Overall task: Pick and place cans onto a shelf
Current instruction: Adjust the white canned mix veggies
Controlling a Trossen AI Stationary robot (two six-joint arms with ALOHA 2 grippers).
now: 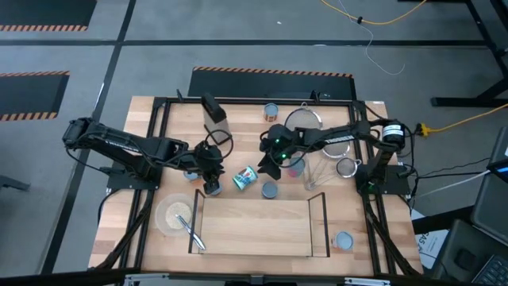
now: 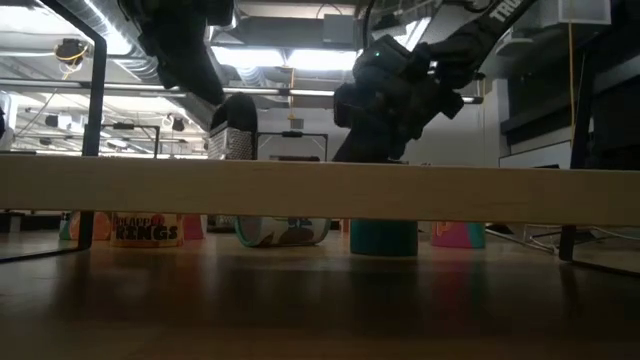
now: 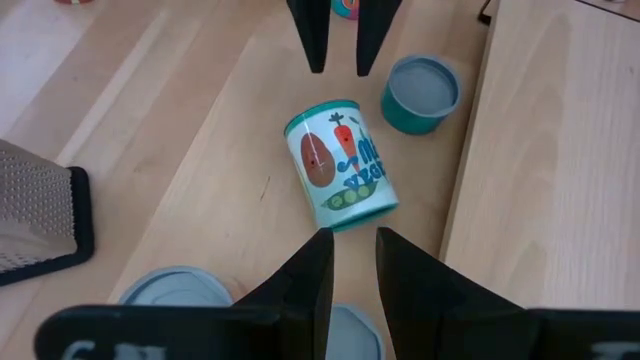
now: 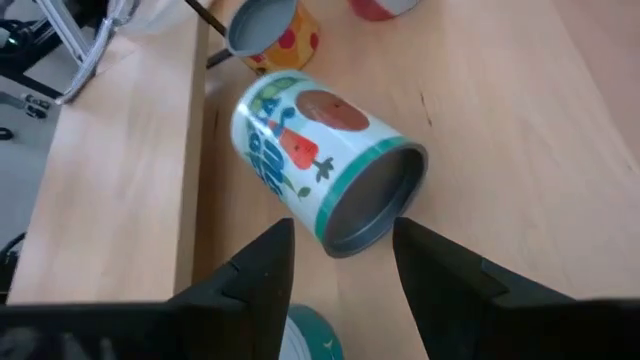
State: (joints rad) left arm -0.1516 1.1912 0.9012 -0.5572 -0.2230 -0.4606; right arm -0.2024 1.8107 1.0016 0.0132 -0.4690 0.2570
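Observation:
A can with a teal rim and a vegetable label (image 1: 244,178) lies on its side on the table, just beyond the shelf's far edge; it also shows in the left wrist view (image 3: 340,165) and the right wrist view (image 4: 320,165). My left gripper (image 3: 352,235) is slightly open on the can's left side, its fingertips near one end. My right gripper (image 4: 345,235) is open above the can's other end, from the right. A short teal can (image 1: 270,190) stands upright next to it. The shelf (image 1: 254,222) stands at the near middle of the table.
More cans stand under my left gripper (image 1: 213,188), at the far middle (image 1: 271,110) and at the near right (image 1: 343,241). A pale bowl with a utensil (image 1: 176,214) sits left of the shelf. Wire strainers (image 1: 305,119) lie at the far right, and a grater (image 1: 214,110) stands at the far left.

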